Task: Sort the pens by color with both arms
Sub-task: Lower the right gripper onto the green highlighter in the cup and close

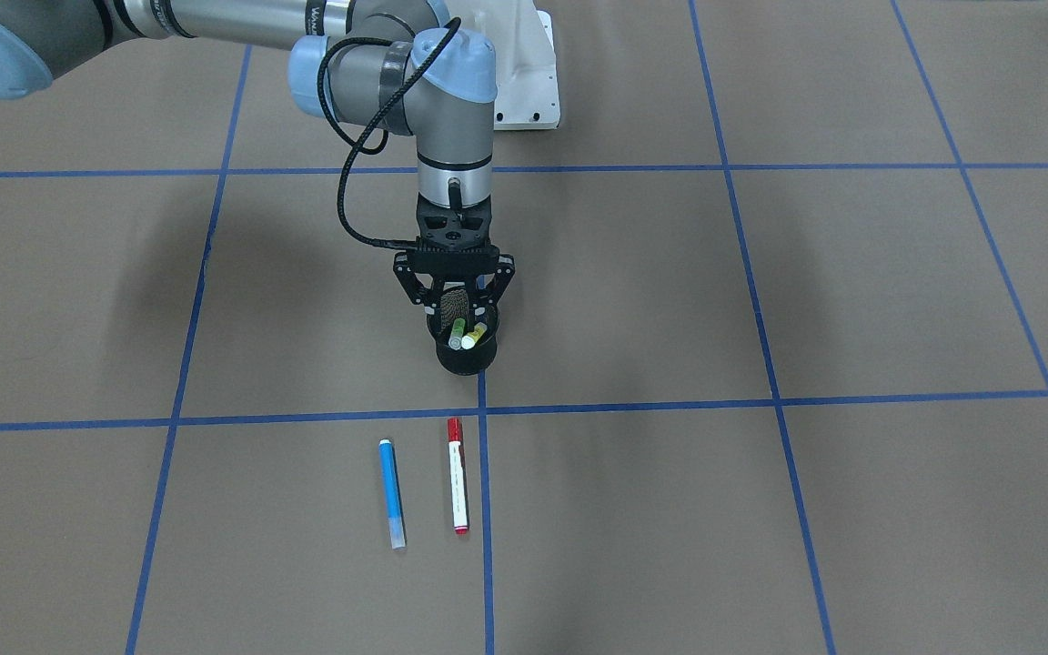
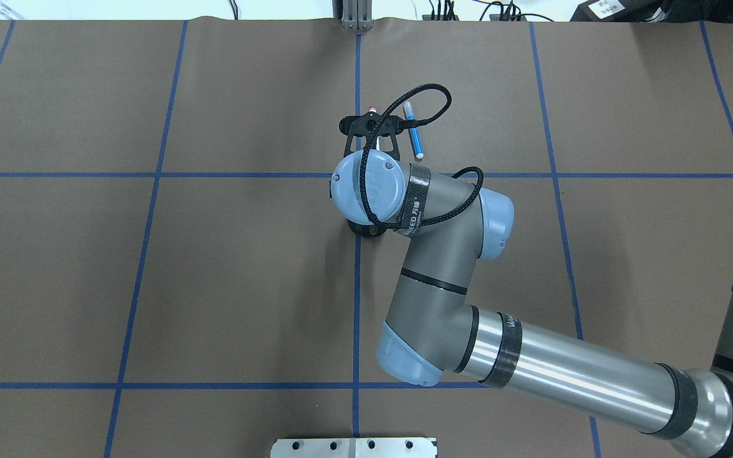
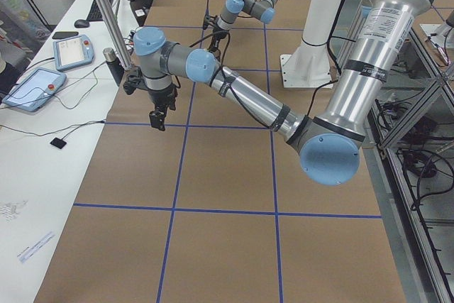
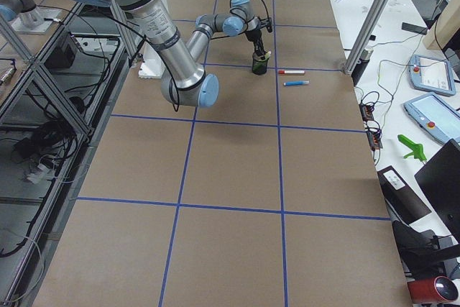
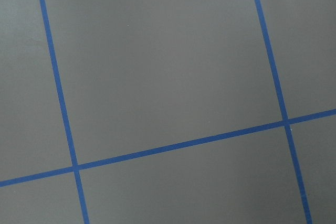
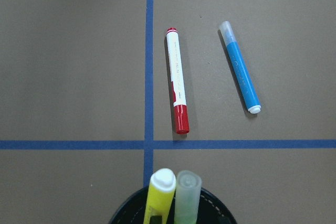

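From across the brown paper-covered surface (image 1: 760,273), which is gridded with blue tape, the silver-grey right arm (image 1: 453,118) points its black right claw (image 1: 462,314) down at a slant over a black mesh cup (image 1: 465,362). The fingers are partly open and grip nothing. A lime green marker pen (image 1: 458,333) and a yellow marker pen (image 1: 476,335) stand in the cup, side by side. Nearer the camera, a blue marker pen (image 1: 391,491) and a white marker pen with a red cap (image 1: 457,473) lie flat, roughly parallel and apart.

Overhead, the wrist hides most of the cup, and the blue pen shows beyond it.

From the left end, the left claw (image 3: 156,117) hangs above the surface's edge, well away from the pens. It is spread wide open.

From the right end, the cup stands near the two lying pens.

The left wrist view shows only taped paper.

The right wrist view shows the yellow and green tops at the bottom edge. The red-capped pen lies just beside a tape line.
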Tool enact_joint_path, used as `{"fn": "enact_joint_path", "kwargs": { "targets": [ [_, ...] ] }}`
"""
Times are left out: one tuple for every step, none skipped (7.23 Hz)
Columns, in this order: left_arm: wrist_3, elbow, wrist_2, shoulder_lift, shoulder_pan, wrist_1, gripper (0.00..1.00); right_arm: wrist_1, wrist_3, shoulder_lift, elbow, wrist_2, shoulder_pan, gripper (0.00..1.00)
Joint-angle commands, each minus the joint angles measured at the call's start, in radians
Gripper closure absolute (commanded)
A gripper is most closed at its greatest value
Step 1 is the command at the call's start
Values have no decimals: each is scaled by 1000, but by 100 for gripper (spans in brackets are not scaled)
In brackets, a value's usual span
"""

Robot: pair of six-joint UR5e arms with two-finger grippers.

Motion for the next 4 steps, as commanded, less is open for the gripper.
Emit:
{"fn": "enact_joint_path", "kwargs": {
  "targets": [
    [0, -2, 0, 1, -2, 0, 1, 1, -13, -1, 0, 0, 5, 57],
    [0, -3, 0, 1, -2, 0, 1, 1, -14, 3, 0, 0, 8, 60],
    [0, -5, 0, 1, -3, 0, 1, 1, -13, 3, 0, 0, 9, 64],
    [0, -5, 0, 1, -3, 0, 1, 3, -13, 5, 0, 0, 11, 64]
  ]
}}
